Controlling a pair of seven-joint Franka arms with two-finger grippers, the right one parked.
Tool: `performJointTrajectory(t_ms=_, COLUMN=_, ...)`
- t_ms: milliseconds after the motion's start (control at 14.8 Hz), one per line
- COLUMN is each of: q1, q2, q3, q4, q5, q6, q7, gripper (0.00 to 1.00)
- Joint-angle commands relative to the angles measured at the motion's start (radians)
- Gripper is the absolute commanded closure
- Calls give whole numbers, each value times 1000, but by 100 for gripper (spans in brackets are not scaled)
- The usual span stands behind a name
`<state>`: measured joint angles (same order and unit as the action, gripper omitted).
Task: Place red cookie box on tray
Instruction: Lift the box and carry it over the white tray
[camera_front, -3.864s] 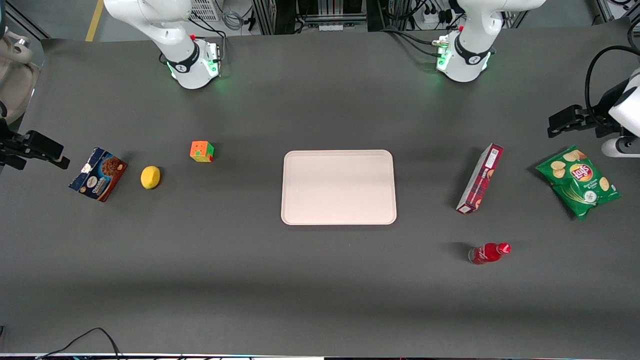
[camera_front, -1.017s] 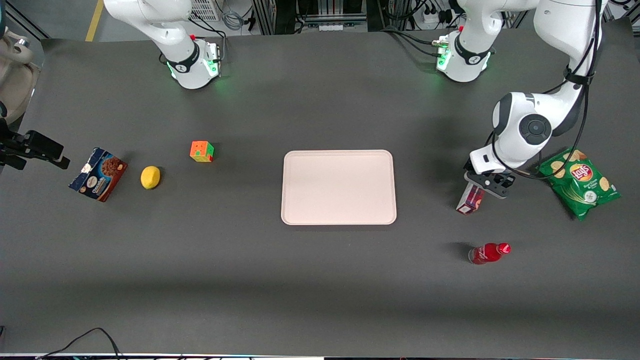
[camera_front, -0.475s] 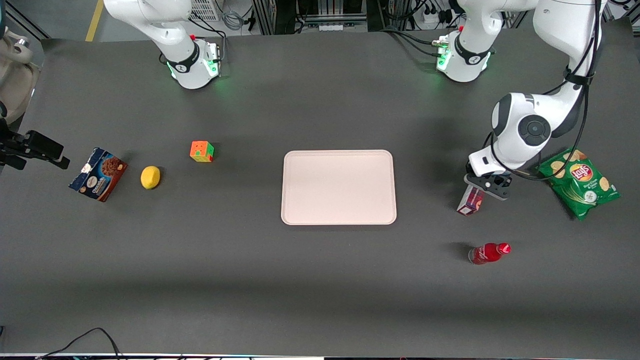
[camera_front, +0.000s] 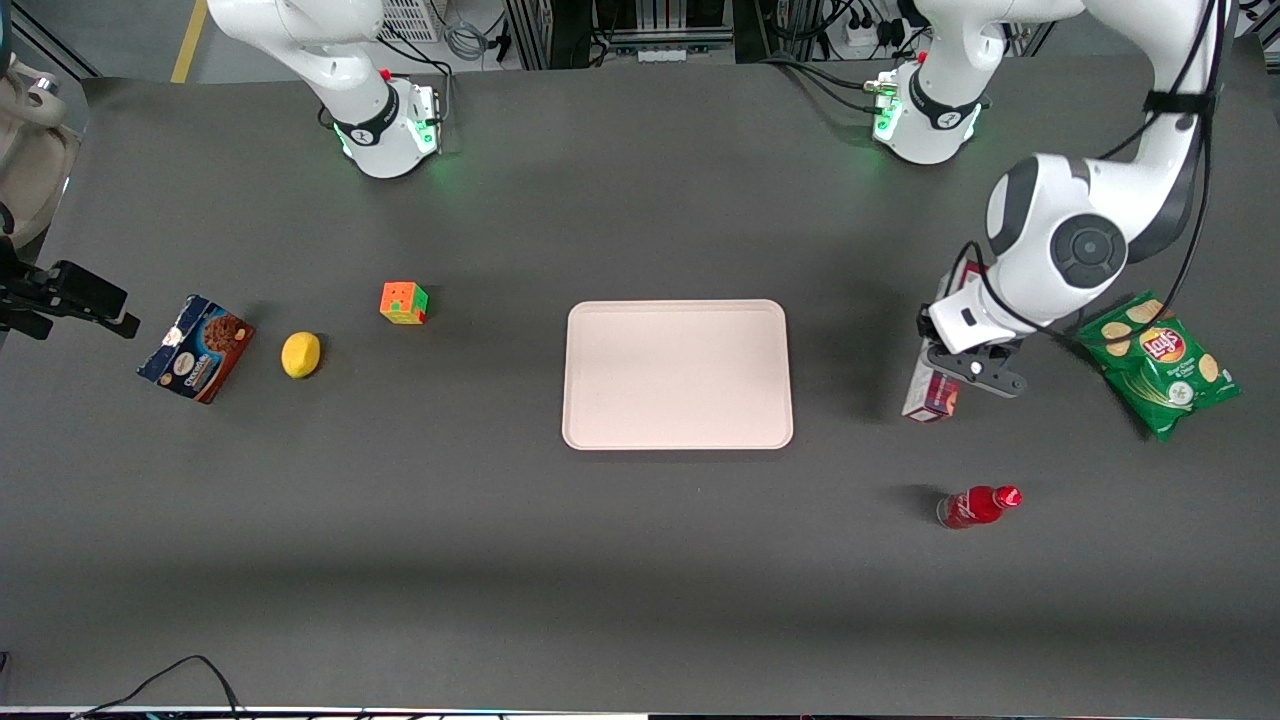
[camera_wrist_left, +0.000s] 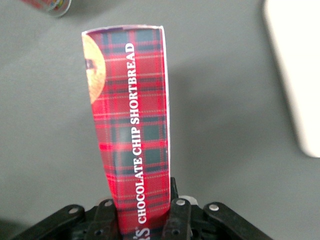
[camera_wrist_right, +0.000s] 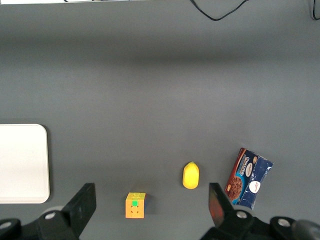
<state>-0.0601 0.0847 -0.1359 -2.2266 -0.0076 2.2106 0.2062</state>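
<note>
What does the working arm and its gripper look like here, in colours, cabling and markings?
The left arm is glossy white with dark grey joint bands and a round dark cap; black cables run along it. Its base glows green and carries a small red button. The gripper by the red cookie box is black, with silver screws.

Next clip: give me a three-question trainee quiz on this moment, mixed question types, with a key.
1. True or false: the red cookie box already lies on the tray.
2. What does the gripper hold? A) the red bottle B) the red cookie box C) the green chip bag
3. Fill in: the lemon sits between the Rubik's cube and the ____ cookie box.

Key
1. False. The gripper's jaws clamp the box beside the tray, toward the working arm's end of the table; the tray carries nothing.
2. B
3. Blue-and-brown chocolate.
</note>
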Motion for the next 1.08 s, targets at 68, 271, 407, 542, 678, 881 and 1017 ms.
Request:
performJointTrajectory(t_ms=68, q1=0, q2=-34, q3=-126, q4=244, q5=-52, q6=-256, q7=-258, gripper=100)
performJointTrajectory(t_ms=271, q1=-3, q2=-14, q3=-253, q4=303, q5=-52, q6=-252, q7=-501, gripper=100)
performJointTrajectory(t_ms=407, q1=-7, q2=33, q3=-339, q4=306, q5=-51, q6=-171, q7=-650, gripper=100)
performJointTrajectory(t_ms=542, q1=-21, q2=107, q3=-390, q4=305, q5=-37, q6=-71, q7=-781, gripper=100)
performJointTrajectory(t_ms=678, q1=-49, q2=170, q3=-393, q4=301, q5=-6, q6=10, q7=-826, gripper=100)
performJointTrajectory(t_ms=881, q1=-72, q2=265, q3=-395, q4=297, q5=139, q6=52, q7=-913, gripper=100)
performJointTrajectory(t_ms=1017, q1=-90, q2=321, q3=-395, q4=283, q5=231, q6=98, q7=-988, gripper=100)
